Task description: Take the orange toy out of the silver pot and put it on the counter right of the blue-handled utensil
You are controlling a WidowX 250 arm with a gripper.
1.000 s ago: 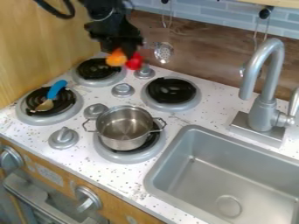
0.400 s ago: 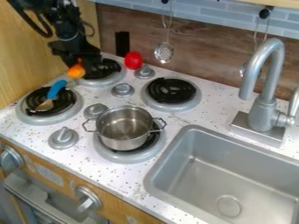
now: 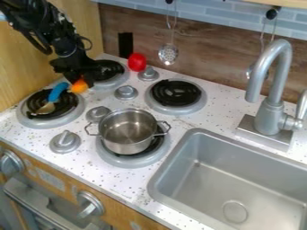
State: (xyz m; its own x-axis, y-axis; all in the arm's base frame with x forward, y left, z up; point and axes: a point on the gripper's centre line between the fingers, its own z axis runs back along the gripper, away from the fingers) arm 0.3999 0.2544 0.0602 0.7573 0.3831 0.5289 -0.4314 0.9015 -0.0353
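Observation:
Over the gap between the two left burners hangs my gripper (image 3: 80, 82), at the upper left. An orange object (image 3: 79, 86) is at its fingertips, held between them. Just left of it, the blue handle of a spoon (image 3: 58, 92) slants up from the front left burner (image 3: 29, 117), where the spoon's bowl rests. A steel pot (image 3: 127, 131) stands on the front right burner. Near the back wall, a red object (image 3: 137, 62) sits beside a grey knob (image 3: 148, 74).
A sink (image 3: 207, 173) with a tall faucet (image 3: 274, 90) takes up the right side. A slotted ladle (image 3: 168, 54) hangs on the back wall. The back right burner (image 3: 175, 95) and several grey knobs stand on the white speckled stovetop.
My gripper has moved left, then lower and toward the front left burner, and the orange object has come with it. The red object, pot and spoon stand as before.

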